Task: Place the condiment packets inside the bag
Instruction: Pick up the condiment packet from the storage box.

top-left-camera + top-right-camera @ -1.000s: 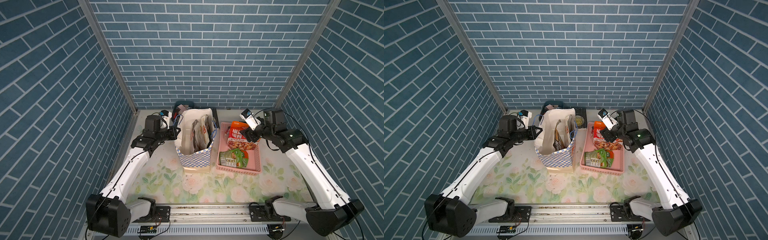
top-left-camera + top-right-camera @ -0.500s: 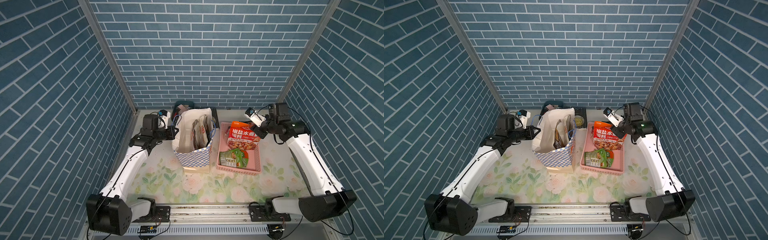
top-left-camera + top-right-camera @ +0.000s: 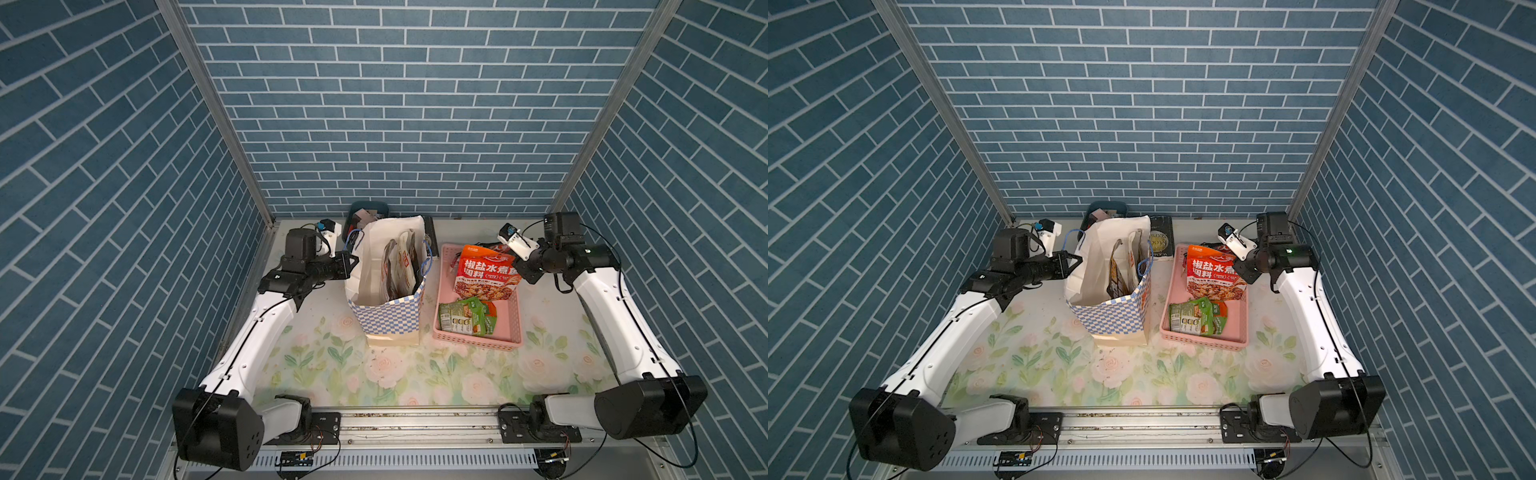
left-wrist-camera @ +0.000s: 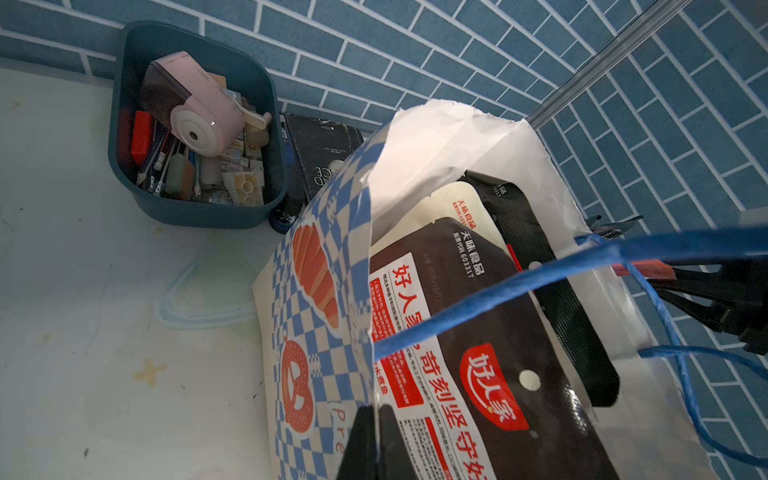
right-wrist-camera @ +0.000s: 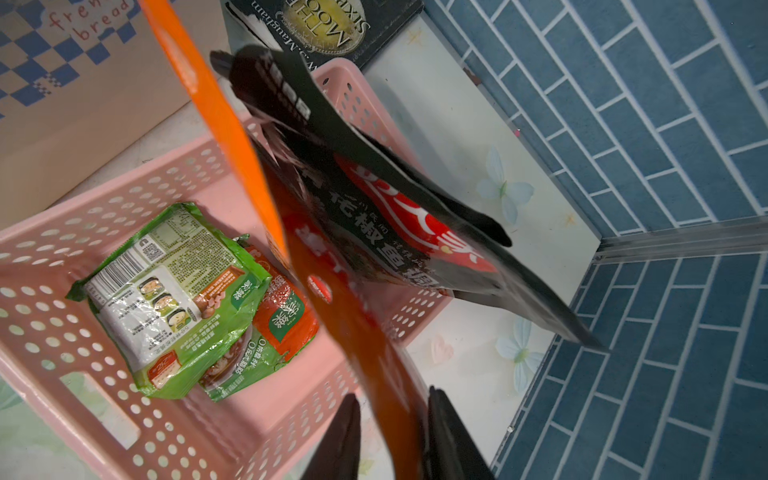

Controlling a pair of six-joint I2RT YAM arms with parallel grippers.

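The bag [image 3: 388,291] is standing mid-bench [image 3: 332,374], with packets [image 3: 399,266] sitting upright in it. The basket [image 3: 478,336] is lying just to its right, holding more packets [image 3: 467,318], while a bin [image 3: 1106,208] and a book [image 3: 1162,243] are sitting behind them.

Left pincer [image 3: 353,266] clamped shut; right pincer [image 5: 390,436] nearly closed, both arms extended.

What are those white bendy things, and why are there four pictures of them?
They are two robot arms. Two pictures look down from above; two come from cameras on the wrists. On the table stand a checkered bag with packets already inside and a pink basket holding green packets. The left gripper is shut on the bag's edge, holding it open. The right gripper is closing on an orange packet, standing on edge in the basket; a black packet stands close behind it. Behind the bag are a teal bin and a book.
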